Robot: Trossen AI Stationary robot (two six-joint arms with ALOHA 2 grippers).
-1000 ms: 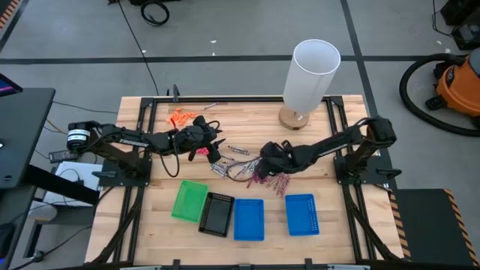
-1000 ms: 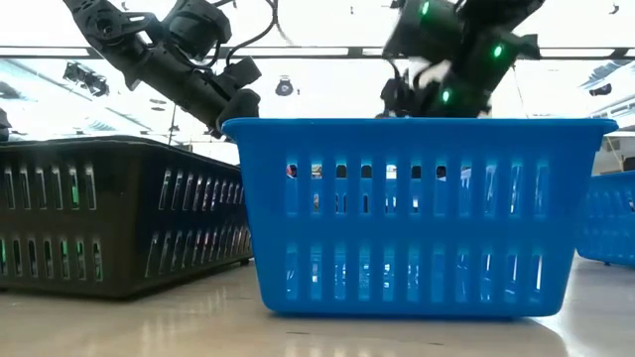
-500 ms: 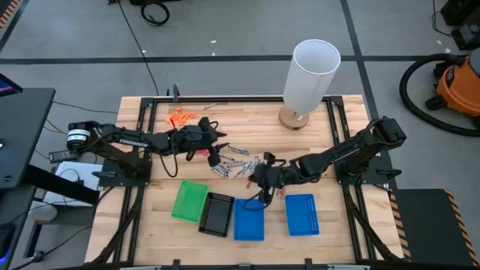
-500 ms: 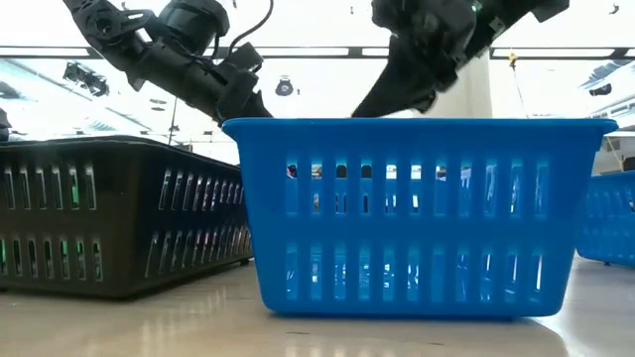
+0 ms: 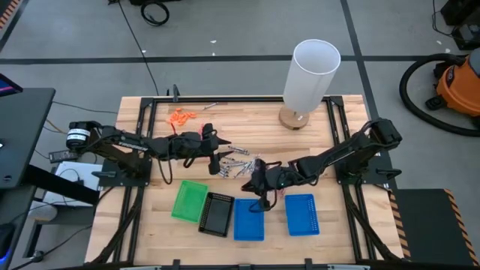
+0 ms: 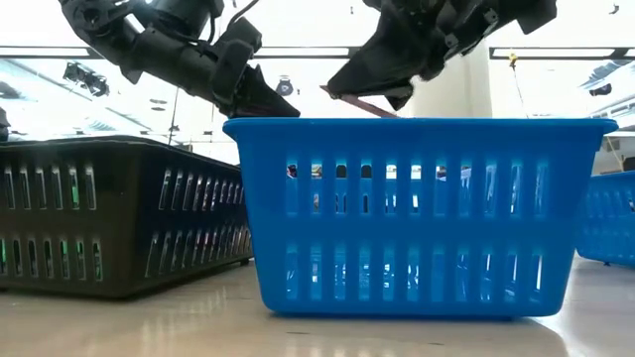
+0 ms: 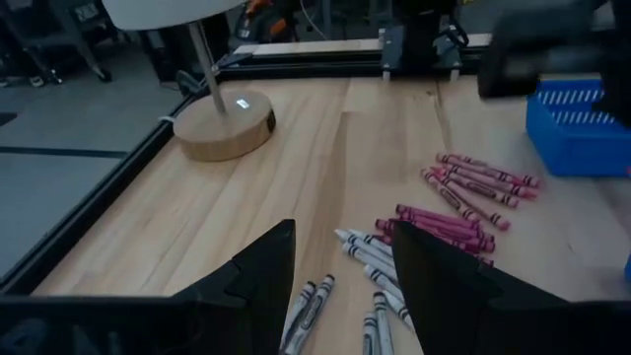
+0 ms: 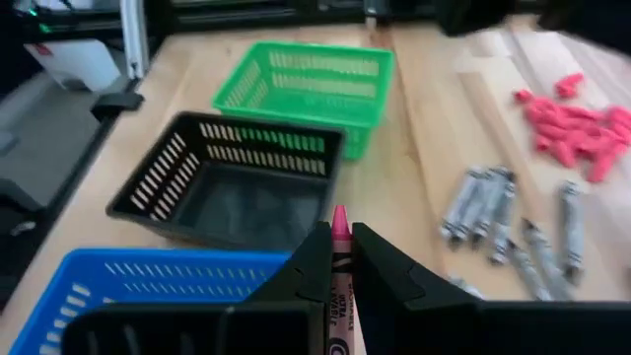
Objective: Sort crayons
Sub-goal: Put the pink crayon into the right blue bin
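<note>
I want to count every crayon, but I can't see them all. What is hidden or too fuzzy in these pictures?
- High view: crayon pile too small to count; both claws cover part of it.
- Low view: blue tray wall hides the table behind it and the tray's inside.
- Left wrist view: left claw fingers hide some grey crayons; a blurred dark shape covers the far corner.
- Right wrist view: the pink crayon in the right claw is mostly hidden by its fingers.

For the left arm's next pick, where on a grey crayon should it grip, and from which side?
Probably at mid-length, coming straight down with the fingers across the stick. The grey crayons lie flat on the table, several side by side, so an outer one of the group looks easiest. The left gripper is part open, well above the table.
</note>
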